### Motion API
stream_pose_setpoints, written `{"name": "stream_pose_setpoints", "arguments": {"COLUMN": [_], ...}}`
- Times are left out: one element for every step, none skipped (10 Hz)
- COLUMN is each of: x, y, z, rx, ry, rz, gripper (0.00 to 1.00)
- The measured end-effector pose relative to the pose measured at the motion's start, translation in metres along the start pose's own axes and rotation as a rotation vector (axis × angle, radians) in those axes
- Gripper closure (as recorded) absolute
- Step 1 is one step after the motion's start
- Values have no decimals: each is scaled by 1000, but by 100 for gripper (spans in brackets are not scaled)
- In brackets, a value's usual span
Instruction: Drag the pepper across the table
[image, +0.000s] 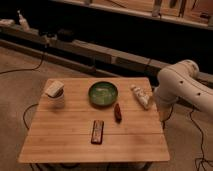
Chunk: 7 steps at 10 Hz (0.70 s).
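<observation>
Pepper (117, 112) lies flat on the desk (60, 140), approx. centre, a bit right of the middle, long axis running roughly front-to-back. Dark red-brown, tapered, nothing touching it.

Just behind it & slightly left: green bowl (103, 93), upright, near the pepper w/ a small gap between. In front & left of the pepper: dark flat block (97, 131), rectangular, lying across the planks, apart from the pepper. Right of the pepper, near the desk's right edge: white oblong item (140, 96), lying tilted w/ some brownish marks; can't tell what it is. Far left corner area: white cup (56, 96) w/ a pale flat thing resting on top, well apart from the pepper.

Gripper (159, 102) sits at the low end of the white arm (182, 82), off the desk's right edge, just beside the white item, well apart from the pepper. Fingers apart, holding nothing. Arm bends up to a rounded elbow, then runs off to the right.

Desk is light wood, wide planks w/ seams showing. Floor round it is brownish carpet; black cable (30, 67) trails at left, more cable at right by the arm. Behind: long low ledge along a dark wall, small bottle (21, 20) standing at its left end.
</observation>
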Motion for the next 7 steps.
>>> {"name": "stream_pose_setpoints", "arguments": {"x": [-8,-14,-17,-22,-24,-24,-24], "y": [-8,-13,-15,-21,-22,-23,-22], "z": [-4,-8,-10,-13,-14,-15,-15], "rx": [50,90,112,138,148,152,152], "ry": [-22,-36,-41,-48,-50,-51,-51], "rz": [-115,-192,-236,-291,-311,-318,-321], "gripper": [35,35,35,35,35,35,35]}}
